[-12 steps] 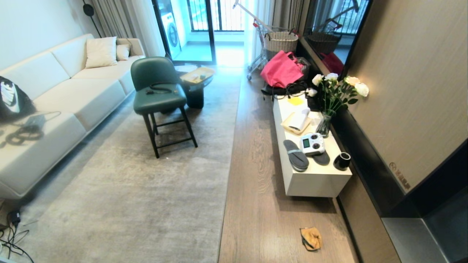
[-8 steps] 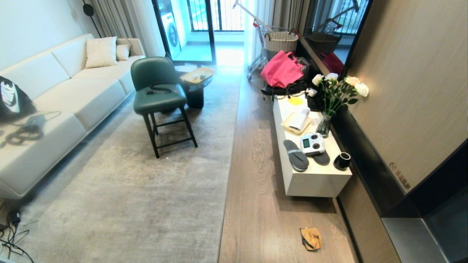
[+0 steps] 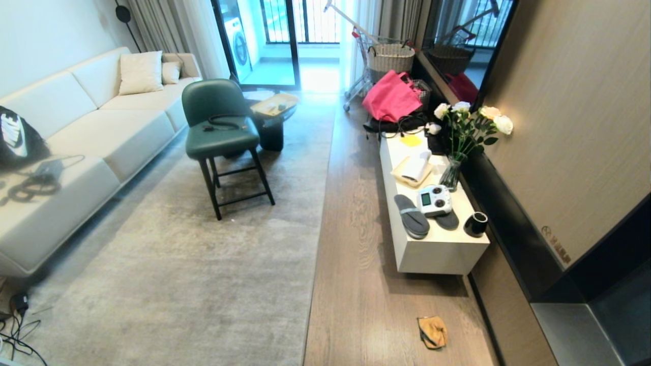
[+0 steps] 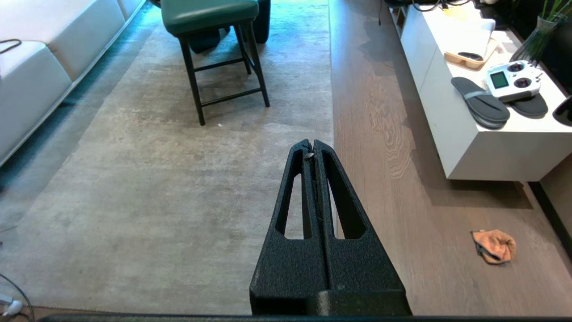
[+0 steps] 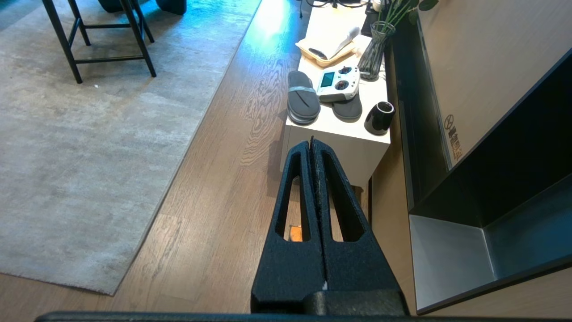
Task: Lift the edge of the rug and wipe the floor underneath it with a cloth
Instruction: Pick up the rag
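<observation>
Left gripper [image 4: 313, 144]: black fingers pressed together, empty, above the straight edge [image 4: 333, 89] of the pale grey mottled rug. Right gripper [image 5: 312, 142]: likewise closed, empty, over the light brown wood-plank floor [image 5: 210, 179]. Small mustard-orange fluffy cloth [image 3: 432, 332]: crumpled on the floor, near the white low cabinet [image 3: 437, 251], well apart from the rug.

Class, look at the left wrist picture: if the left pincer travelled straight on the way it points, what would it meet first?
Probably the rug near its edge beside the bare floor; the shut left pincer aims there, though depth is uncertain.
</observation>
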